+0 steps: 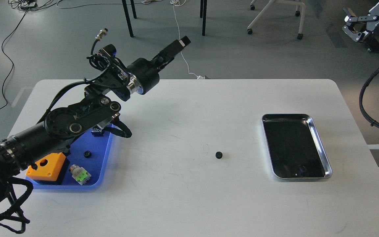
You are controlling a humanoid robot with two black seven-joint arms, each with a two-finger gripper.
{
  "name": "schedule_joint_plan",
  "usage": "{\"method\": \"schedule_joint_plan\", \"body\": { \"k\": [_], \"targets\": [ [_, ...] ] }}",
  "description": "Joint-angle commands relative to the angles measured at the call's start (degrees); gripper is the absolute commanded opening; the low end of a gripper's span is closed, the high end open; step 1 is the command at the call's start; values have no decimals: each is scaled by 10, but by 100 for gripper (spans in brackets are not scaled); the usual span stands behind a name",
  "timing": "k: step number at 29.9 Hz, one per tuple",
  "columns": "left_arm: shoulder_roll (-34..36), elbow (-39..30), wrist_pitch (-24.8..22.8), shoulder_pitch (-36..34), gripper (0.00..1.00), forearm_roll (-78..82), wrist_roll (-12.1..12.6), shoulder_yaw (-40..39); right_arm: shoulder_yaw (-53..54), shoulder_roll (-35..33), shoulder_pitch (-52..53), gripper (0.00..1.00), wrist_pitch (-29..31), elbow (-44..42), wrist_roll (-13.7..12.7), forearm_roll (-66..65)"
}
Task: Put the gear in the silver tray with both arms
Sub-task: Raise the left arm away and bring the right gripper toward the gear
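Note:
A small black gear (218, 154) lies alone on the white table, left of the silver tray (321, 148), which has nothing in it. My left arm is raised over the table's back left. Its gripper (180, 44) points up and to the right, far from the gear, and holds nothing that I can see; its fingers show as one narrow shape. My right gripper (350, 23) is at the top right, off the table and well above the tray, with its fingers apart and empty.
A blue plastic tray (102, 158) at the front left holds an orange box (46, 166), a green-and-white button (79, 174) and a second small black gear (87, 153). The left arm covers the tray's back part. Chair and table legs stand on the floor behind.

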Motion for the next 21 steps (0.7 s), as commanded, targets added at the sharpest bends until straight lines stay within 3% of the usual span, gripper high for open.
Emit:
{"method": "schedule_joint_plan", "body": {
  "k": [1,3,5,6,10,21],
  "targets": [
    [70,7,-117,0,97,-158,-10,-77,-104,5,82,99,0,-1,0,-5],
    [106,16,-176,9,97,-232,-10,-103,-172,16,129,99,0,0,0,-20],
    [107,16,-176,9,97,-232,-10,-103,-172,16,129,99,0,0,0,-20],
    [154,45,-229,32,97,-337,-6,-110,-262,65,188,99,0,1,0,-53],
    [193,67,-295,55,98,-431,-6,-111,-335,126,234,99,0,4,0,-129],
    [231,68,-302,113,98,-506,-13,-113,-516,301,314,99,0,51,1,-345]
  ]
}}
